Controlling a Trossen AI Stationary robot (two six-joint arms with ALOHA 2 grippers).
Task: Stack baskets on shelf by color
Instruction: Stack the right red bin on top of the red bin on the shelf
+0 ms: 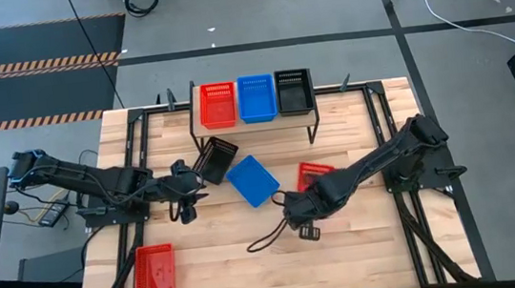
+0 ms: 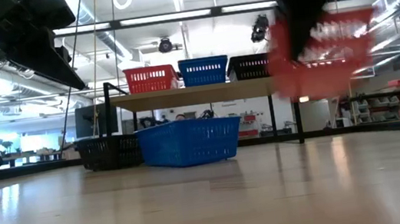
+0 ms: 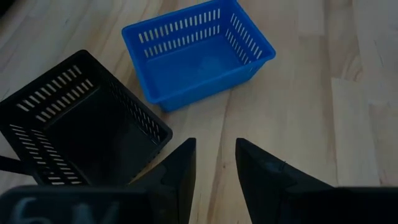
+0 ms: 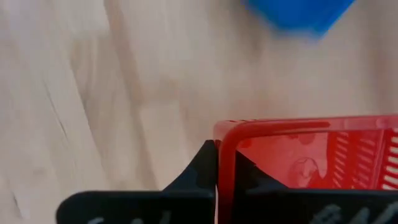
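Observation:
On the shelf [image 1: 257, 123] stand a red [image 1: 217, 104], a blue [image 1: 255, 97] and a black basket [image 1: 293, 91] in a row. On the table a black basket [image 1: 216, 160] and a blue basket [image 1: 253, 180] sit side by side; both show in the left wrist view, black [image 3: 81, 134] and blue [image 3: 196, 53]. Another red basket [image 1: 154, 272] lies near the front left. My right gripper [image 1: 306, 193] is shut on a red basket [image 2: 324, 53] that hangs in the air. My left gripper [image 3: 214, 163] hovers open just near of the black basket, holding nothing. My right gripper pinches the red basket's wall at its rim [image 4: 225, 149], close to a corner, one finger [image 4: 199, 171] outside and one finger [image 4: 252, 174] inside. The fingers come from above, pointing steeply down. The basket is lifted clear of the table.
A black cable [image 1: 269, 235] loops in the air from the right arm's wrist. Black frame rails [image 1: 141, 127] run along the table's left and right sides. Bare wood lies in the front middle [image 1: 253, 279].

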